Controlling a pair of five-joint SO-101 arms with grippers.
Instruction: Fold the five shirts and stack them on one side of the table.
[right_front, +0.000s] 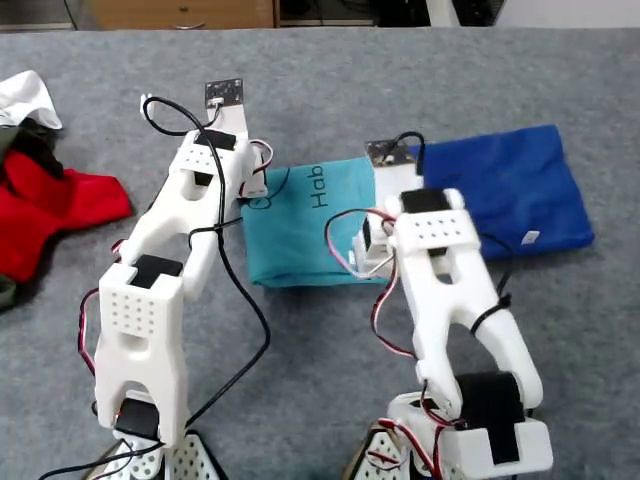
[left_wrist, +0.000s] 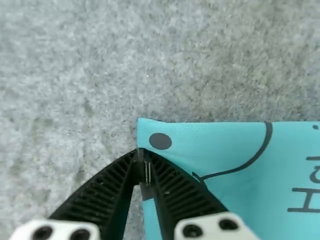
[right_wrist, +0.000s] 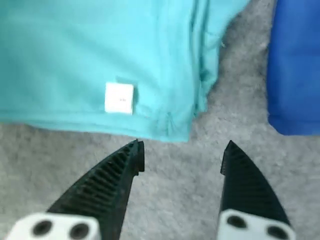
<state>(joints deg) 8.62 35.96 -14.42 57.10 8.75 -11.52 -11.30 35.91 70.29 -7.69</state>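
Well, the left claw (left_wrist: 143, 167) was clenched, seemingly on the edge of the teal shirt (left_wrist: 225, 150); the right claw (right_wrist: 182, 152) gaped just short of its hem. Stacking it onto the blue shirt (right_wrist: 295, 65) beside probably needed both gripping.

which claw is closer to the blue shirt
Right. The right claw hangs open over the table, just off the edge of the teal shirt and beside the blue shirt. The left claw is shut on the teal shirt's far corner, away from it.
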